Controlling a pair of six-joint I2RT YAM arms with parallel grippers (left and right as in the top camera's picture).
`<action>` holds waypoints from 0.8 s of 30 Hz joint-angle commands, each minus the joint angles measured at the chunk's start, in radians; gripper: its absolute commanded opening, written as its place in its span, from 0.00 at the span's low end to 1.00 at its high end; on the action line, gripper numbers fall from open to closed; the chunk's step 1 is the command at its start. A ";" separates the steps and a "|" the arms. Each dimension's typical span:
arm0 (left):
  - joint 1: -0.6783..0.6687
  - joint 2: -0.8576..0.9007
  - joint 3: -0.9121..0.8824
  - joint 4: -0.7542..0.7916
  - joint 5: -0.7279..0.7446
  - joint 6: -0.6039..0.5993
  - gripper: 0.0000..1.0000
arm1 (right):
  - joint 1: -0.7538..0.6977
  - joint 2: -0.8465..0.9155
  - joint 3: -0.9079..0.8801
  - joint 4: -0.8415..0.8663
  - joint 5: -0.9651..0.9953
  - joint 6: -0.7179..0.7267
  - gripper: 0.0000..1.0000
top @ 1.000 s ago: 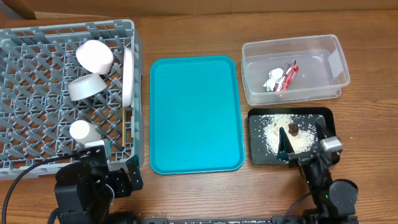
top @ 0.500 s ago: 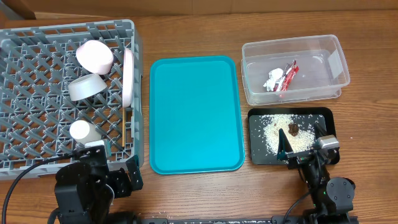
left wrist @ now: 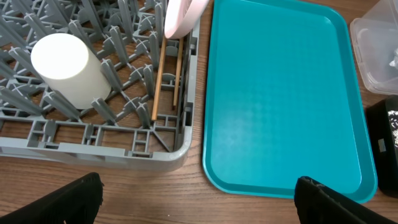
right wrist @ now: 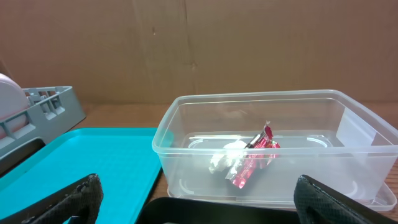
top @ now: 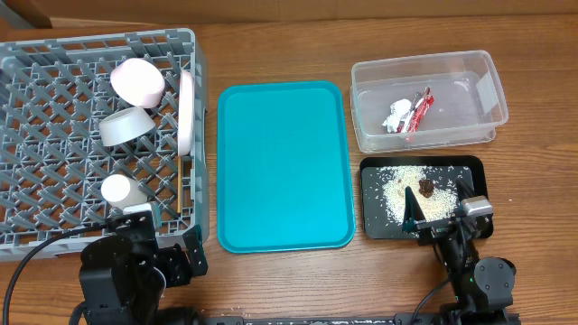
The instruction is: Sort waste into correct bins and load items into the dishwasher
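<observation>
In the grey rack [top: 54, 117] at the left: pink bowl [top: 137, 81], grey bowl [top: 125, 126], white cup [top: 120, 190], plate [top: 186, 110] standing on its edge against the right wall, and two chopsticks [left wrist: 159, 78] lying on the grid floor beside that wall. In the clear tub [top: 479, 90] at the far right: red wrapper [top: 420, 110] and silvery wrapper [top: 395, 116], touching each other. On the black tray [top: 372, 221], just in front of the tub: rice [top: 397, 191] spread over the middle, with the brown lump [top: 424, 188] among the grains. Between rack and bins, the teal tray [top: 284, 165], carrying none of these things.

As for the left claw [left wrist: 198, 186]: released, spread wide, grasping nothing, high over the bench [left wrist: 155, 193] at the near right corner of the rack. As for the right claw [top: 440, 206]: also released and grasping nothing, above the near edge of the black tray, facing the tub.

Judging from this layout, apparently complete in both sorting and loading; probably only a check or a pull-back to come. In case of a correction, most likely at the chopsticks: ahead and slightly left of the left claw, long axis running away from it, parallel with the rack wall, much nearer to the left arm than to the right. For the rice, the opposite: just ahead of the right claw, well apart from the left.
</observation>
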 commanded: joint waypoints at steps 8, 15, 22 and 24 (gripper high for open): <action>-0.022 -0.117 -0.153 0.206 -0.029 0.065 1.00 | 0.006 -0.008 -0.010 0.003 0.010 0.001 1.00; -0.039 -0.372 -0.553 0.632 0.005 0.061 1.00 | 0.006 -0.008 -0.010 0.003 0.010 0.001 1.00; -0.038 -0.481 -0.893 1.224 -0.033 0.065 1.00 | 0.006 -0.008 -0.010 0.003 0.010 0.001 1.00; -0.038 -0.481 -0.903 1.198 -0.028 0.063 1.00 | 0.006 -0.008 -0.010 0.004 0.010 0.001 1.00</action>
